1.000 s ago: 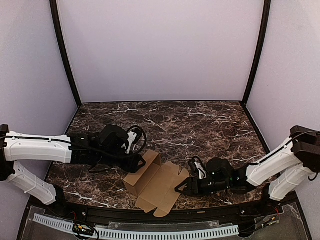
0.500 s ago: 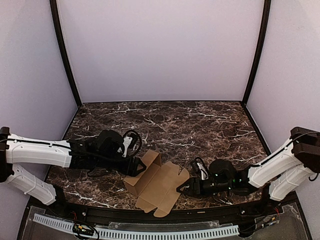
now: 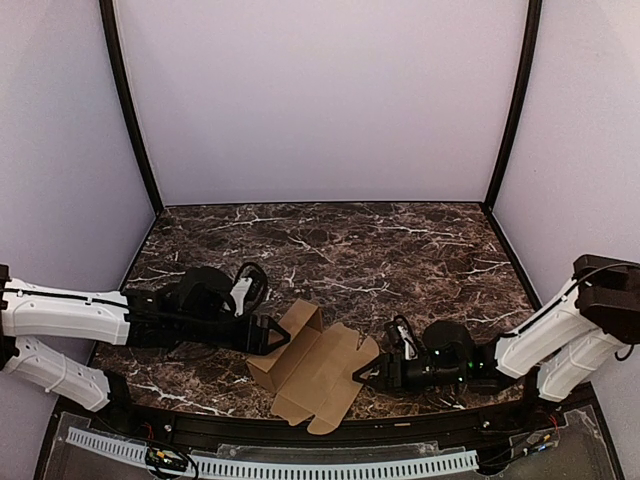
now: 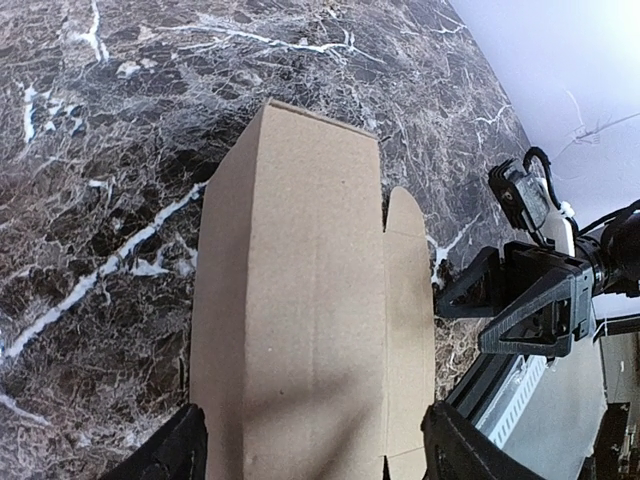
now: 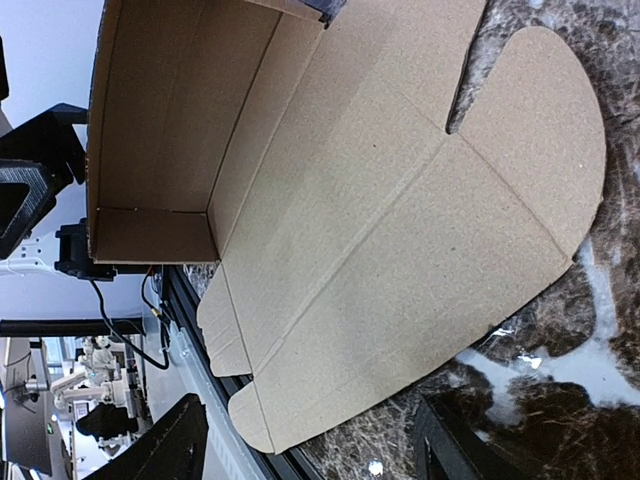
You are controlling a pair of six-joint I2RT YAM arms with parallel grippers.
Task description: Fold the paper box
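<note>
The paper box (image 3: 312, 368) is tan cardboard, partly folded: a raised walled section at its left, flat flaps spread to the right over the table's front edge. My left gripper (image 3: 272, 335) is open at the box's left wall; in the left wrist view (image 4: 315, 465) its fingers (image 4: 185, 450) stand wide on either side of the cardboard (image 4: 310, 300). My right gripper (image 3: 362, 375) is open at the flat flap's right edge; in the right wrist view (image 5: 315, 455) its fingers (image 5: 465, 450) are spread and empty, facing the open box (image 5: 380, 230).
The dark marble table (image 3: 400, 250) is enclosed by pale walls and black corner posts (image 3: 130, 110). A black rail and a white ribbed strip (image 3: 300, 465) run along the front edge, just under the overhanging flap.
My left arm has shifted slightly toward the front and turned. My right arm has stayed nearly in place. The box has stayed where it was.
</note>
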